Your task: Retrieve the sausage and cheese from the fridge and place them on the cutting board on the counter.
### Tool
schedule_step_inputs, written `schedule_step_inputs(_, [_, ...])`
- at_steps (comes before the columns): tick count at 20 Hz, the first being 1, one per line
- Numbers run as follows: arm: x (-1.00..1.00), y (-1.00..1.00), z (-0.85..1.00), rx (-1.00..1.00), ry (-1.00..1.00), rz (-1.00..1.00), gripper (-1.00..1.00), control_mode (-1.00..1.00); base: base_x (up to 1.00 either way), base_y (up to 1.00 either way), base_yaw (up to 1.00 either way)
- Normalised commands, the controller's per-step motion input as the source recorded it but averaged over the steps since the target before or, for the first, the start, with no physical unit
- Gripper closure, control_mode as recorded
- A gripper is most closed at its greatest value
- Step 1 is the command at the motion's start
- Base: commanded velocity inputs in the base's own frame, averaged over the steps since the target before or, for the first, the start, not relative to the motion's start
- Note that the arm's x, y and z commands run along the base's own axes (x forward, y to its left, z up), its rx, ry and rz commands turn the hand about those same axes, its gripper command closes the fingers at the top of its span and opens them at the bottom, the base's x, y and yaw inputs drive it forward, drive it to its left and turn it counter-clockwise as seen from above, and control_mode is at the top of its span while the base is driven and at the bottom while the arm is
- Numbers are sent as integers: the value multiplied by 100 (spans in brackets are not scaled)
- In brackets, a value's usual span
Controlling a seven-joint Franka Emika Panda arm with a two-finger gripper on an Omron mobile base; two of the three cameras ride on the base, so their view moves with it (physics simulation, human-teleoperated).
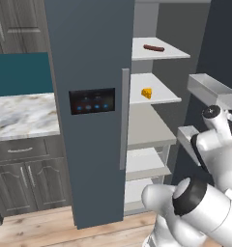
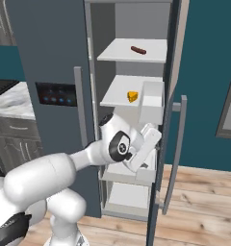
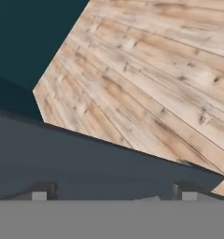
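Our gripper [image 3: 111,193] is spread wide and empty, tips apart, aimed down past the slate fridge door edge [image 3: 86,158] at the wooden floor [image 3: 156,79]. We judge it could clip that open door [image 2: 160,144] while swinging up to the shelves. The sausage [image 2: 138,50] lies on the top shelf, the cheese [image 2: 132,96] on the shelf below, inside the fridge [image 1: 91,72].
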Motion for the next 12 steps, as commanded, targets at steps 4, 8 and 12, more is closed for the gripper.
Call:
schedule_step_inputs(4, [-30, 36, 11, 0, 0, 9, -100, -100, 0, 0, 0])
schedule_step_inputs(8, [-29, 47, 21, -1, 4, 28, -100, -100, 0, 0, 0])
schedule_step_inputs(12, [-8, 57, 18, -7, 13, 44, -100, -100, 0, 0, 0])
